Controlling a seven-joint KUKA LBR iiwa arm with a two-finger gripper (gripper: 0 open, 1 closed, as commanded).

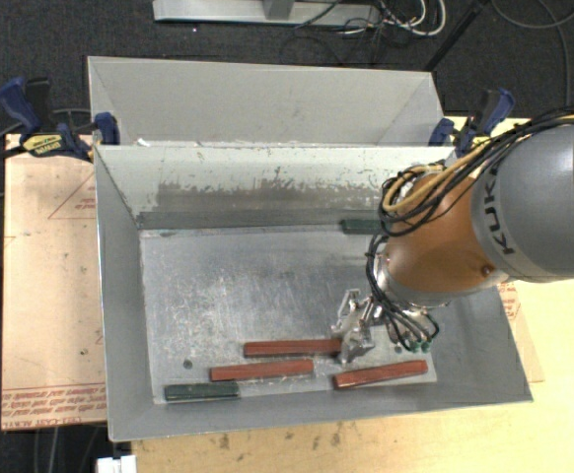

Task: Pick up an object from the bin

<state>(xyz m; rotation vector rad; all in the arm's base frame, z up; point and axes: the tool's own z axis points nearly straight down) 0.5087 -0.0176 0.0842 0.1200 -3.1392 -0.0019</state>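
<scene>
My gripper hangs low over the bin's front right floor, its metal fingers pointing down at the right end of a long red-brown bar. A second red-brown bar lies just right of and below the fingertips. A third red-brown bar rests to the left of that, parallel to the first. Nothing shows between the fingers, and the gap between them cannot be made out.
A dark green bar lies at the bin's front left corner. Another dark bar rests against the back wall, partly behind the arm. The arm with its orange cover and cables reaches in over the bin's right side.
</scene>
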